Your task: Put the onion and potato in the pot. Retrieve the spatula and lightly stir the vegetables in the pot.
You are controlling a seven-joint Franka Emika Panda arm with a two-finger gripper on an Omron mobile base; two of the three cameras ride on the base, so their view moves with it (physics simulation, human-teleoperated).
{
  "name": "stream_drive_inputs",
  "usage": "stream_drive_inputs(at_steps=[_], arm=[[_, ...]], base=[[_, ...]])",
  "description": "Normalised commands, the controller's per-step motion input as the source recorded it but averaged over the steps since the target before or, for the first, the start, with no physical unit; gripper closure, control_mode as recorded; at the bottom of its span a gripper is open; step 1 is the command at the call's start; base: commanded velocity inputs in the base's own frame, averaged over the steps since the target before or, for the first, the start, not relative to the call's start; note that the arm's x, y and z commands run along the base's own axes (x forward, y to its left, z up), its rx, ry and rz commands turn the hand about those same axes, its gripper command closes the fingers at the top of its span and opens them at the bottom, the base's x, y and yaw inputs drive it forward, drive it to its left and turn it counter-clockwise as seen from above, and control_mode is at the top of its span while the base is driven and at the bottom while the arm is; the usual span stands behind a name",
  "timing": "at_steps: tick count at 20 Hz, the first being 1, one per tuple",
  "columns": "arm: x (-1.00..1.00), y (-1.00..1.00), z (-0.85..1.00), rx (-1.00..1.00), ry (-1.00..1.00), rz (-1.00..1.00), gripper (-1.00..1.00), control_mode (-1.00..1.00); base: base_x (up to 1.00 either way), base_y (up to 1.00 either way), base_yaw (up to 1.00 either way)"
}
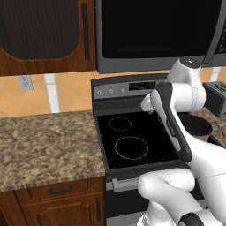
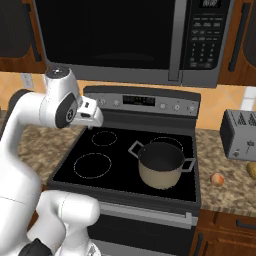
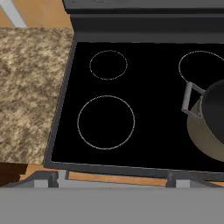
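The stove stood between two counters, under the microwave. The pot sat on the stove's front right burner, with one loop handle toward the left rear and the other toward the right front. The onion lay on the right counter, just right of the stove and near the pot. The potato lay farther right on that counter, apart from the onion, at the frame's edge. The toaster stood behind both. The left counter adjoined the stove's left side. The arm's hand hung high by the stove's front edge, well left of the pot.
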Motion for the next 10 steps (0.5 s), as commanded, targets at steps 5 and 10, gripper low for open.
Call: stream_drive_inputs(at_steps=[5,10], arm=[[-0.1,0.04,0.08,-0.01,0.0,-0.05,-1.0,-1.0],[-0.02,0.0,0.0,0.0,0.0,0.0,-1.0,-1.0]], base=[[0.0,0.0,0.0],[0.0,0.0,0.0]])
